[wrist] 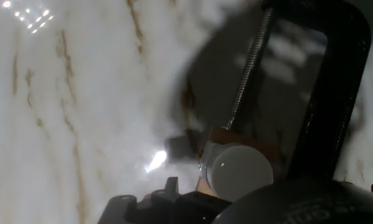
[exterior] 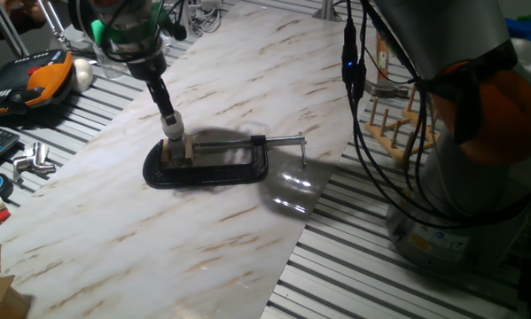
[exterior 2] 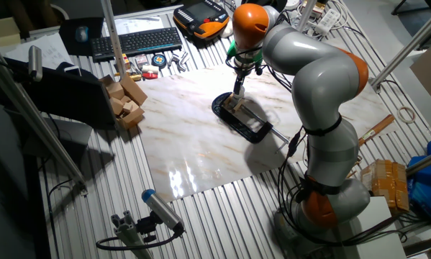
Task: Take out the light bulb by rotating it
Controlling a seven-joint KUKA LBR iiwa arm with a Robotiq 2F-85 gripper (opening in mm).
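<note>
here a black c-clamp [exterior: 214, 165] lies flat on a marble-patterned board [exterior: 203, 239] on the slatted metal table [exterior: 354, 266], its long screw [exterior: 247, 140] running sideways to a small wooden block [exterior: 178, 151] caught in its frame. the light bulb [wrist: 239, 169] sits at that block, frosted white globe upward, and in the hand view it fills the lower middle, just beside the clamp's dark bar. the tool [exterior: 172, 127] comes down steeply from the arm and meets the top of the block, right over the bulb, so the bulb lies at its tip. whether its fingers are apart, together or pressed on the bulb cannot be told; the fixed views are too small and the hand view too blurred. a wooden peg rack [exterior: 394, 124] stands off the board's far edge
</note>
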